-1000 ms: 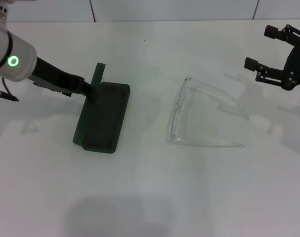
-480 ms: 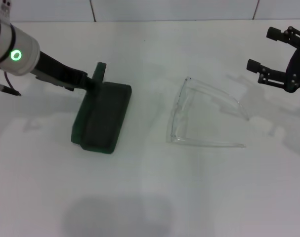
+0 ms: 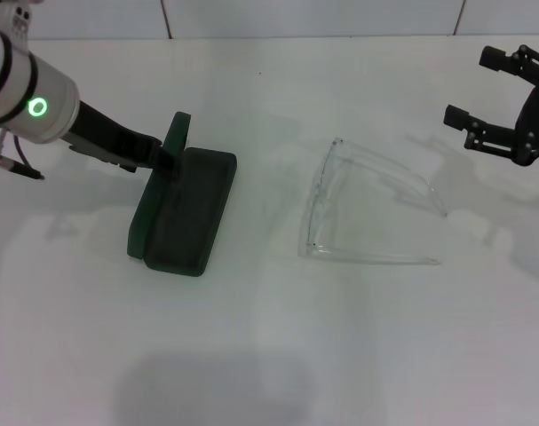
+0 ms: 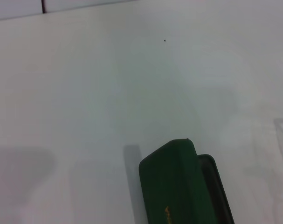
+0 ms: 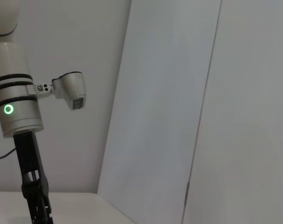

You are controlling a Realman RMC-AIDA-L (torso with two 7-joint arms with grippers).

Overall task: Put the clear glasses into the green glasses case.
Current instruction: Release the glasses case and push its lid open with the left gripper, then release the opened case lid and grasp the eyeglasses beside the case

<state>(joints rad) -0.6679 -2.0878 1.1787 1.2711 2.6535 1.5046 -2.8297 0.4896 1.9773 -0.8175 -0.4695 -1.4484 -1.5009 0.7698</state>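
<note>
The green glasses case (image 3: 191, 209) lies open on the white table, left of centre, with its lid (image 3: 161, 195) standing nearly upright along its left side. My left gripper (image 3: 165, 163) reaches in from the left and is partly open at the lid's upper edge. The left wrist view shows the lid (image 4: 176, 186) with gold lettering, but no fingers. The clear glasses (image 3: 316, 209) lie unfolded on the table right of the case, arms pointing right. My right gripper (image 3: 471, 87) hovers open at the far right, well away from the glasses.
The white table (image 3: 269, 355) ends at a tiled wall behind. The right wrist view looks across at my left arm (image 5: 15, 107) and a pale wall panel.
My left arm has shifted slightly and the lid now stands a little wider. The right gripper drifted a touch to the right. The glasses have not moved.
</note>
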